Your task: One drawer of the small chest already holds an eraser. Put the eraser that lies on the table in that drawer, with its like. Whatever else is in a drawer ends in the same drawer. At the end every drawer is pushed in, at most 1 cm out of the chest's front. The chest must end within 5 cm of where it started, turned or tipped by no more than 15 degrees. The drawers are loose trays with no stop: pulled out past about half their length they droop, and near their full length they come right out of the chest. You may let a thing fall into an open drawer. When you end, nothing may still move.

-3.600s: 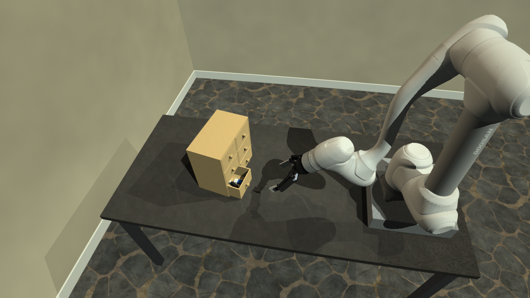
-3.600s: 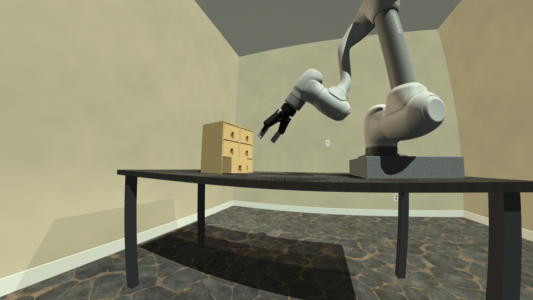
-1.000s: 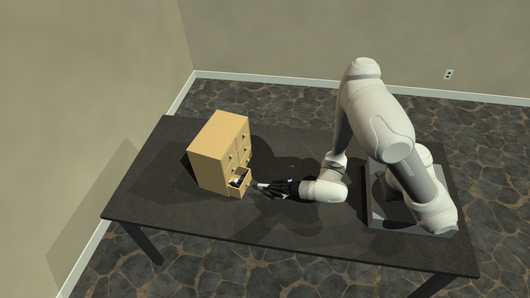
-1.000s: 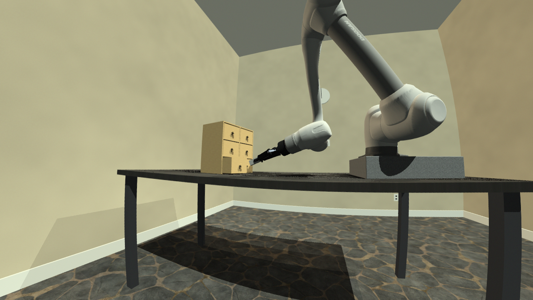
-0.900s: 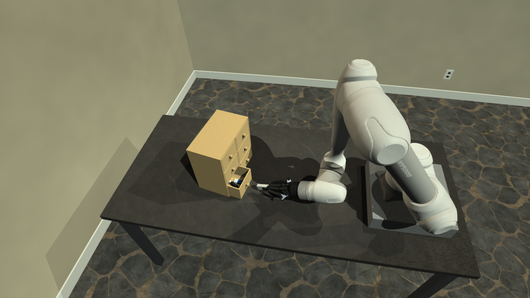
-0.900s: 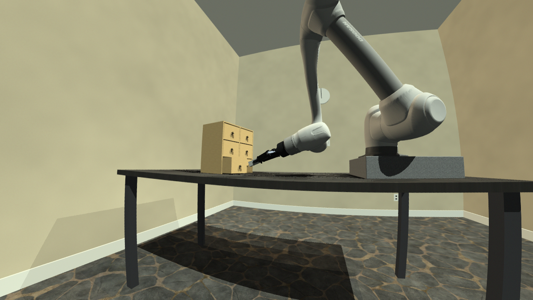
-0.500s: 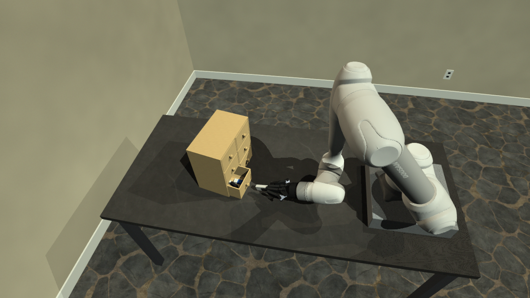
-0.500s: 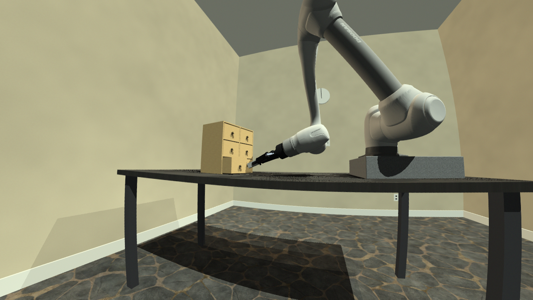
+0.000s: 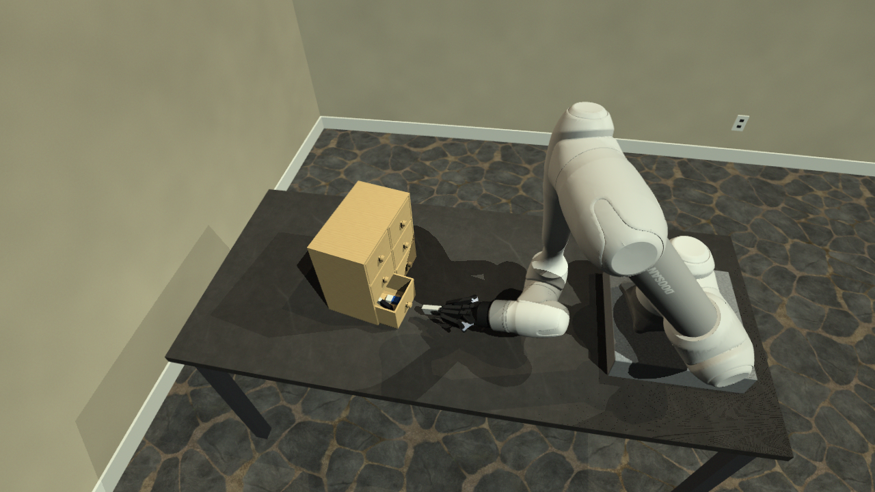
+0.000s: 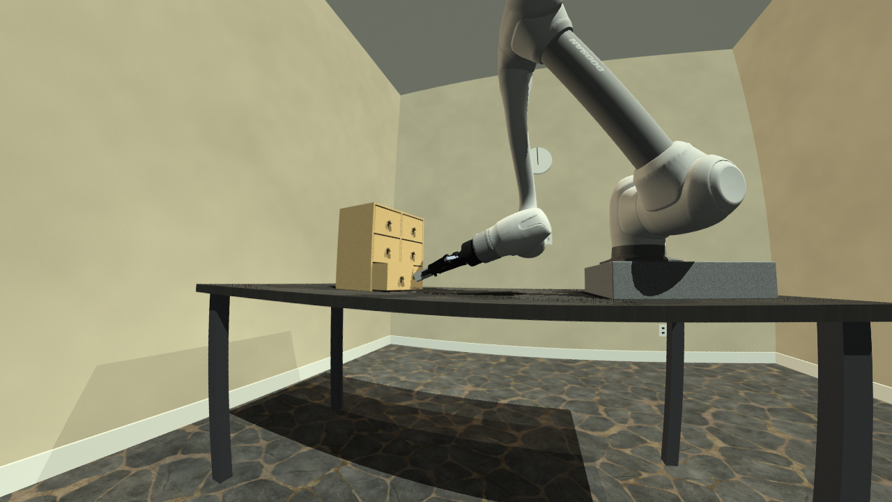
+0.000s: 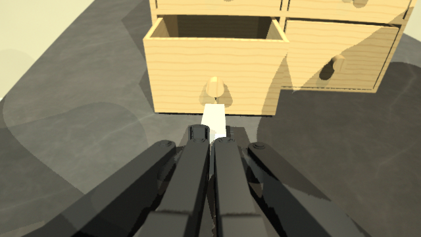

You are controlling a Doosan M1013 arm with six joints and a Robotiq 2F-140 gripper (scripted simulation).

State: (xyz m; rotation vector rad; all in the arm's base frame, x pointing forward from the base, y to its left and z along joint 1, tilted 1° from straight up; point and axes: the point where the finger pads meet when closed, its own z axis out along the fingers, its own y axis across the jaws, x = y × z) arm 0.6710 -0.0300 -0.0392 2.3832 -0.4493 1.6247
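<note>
Right, my jaws are pressed together with nothing pinched between them, and the pale tips of the gripper (image 9: 431, 310) (image 10: 418, 276) (image 11: 214, 122) point at the knob (image 9: 409, 304) (image 10: 401, 280) (image 11: 214, 87) of the pulled-out drawer (image 9: 404, 311) (image 10: 393, 275) (image 11: 184, 66). From the wrist the tips look just short of it, though I can't tell how narrow the gap is.

Beyond that front, the top view gives me something blue and white (image 9: 393, 299) inside the drawer, with a dark item (image 9: 385, 303) beside it. I take the blue and white to be eraser, but it's too small to say whether that's one eraser or both. I can make out no loose eraser on the table (image 9: 275, 367) (image 10: 299, 299) (image 11: 82, 99), so I judge the one to be put away is already in with its like.

The chest (image 9: 357, 223) (image 10: 354, 249) (image 11: 197, 12) stands upright; its other drawers look shut, or nearly so. By my reckoning, the opening and loading are done, leaving the closing: a slow, straight push on the front until it sits flush. Too hard a shove could slide or twist the chest, so I'd ease up near the end, back off and let everything settle.

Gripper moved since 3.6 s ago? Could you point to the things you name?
Yes: the gripper (image 9: 428, 310) (image 10: 417, 276) (image 11: 214, 119) has come down, nearer the chest (image 9: 344, 244) (image 10: 354, 249) (image 11: 388, 86), now level with its bottom drawers.
</note>
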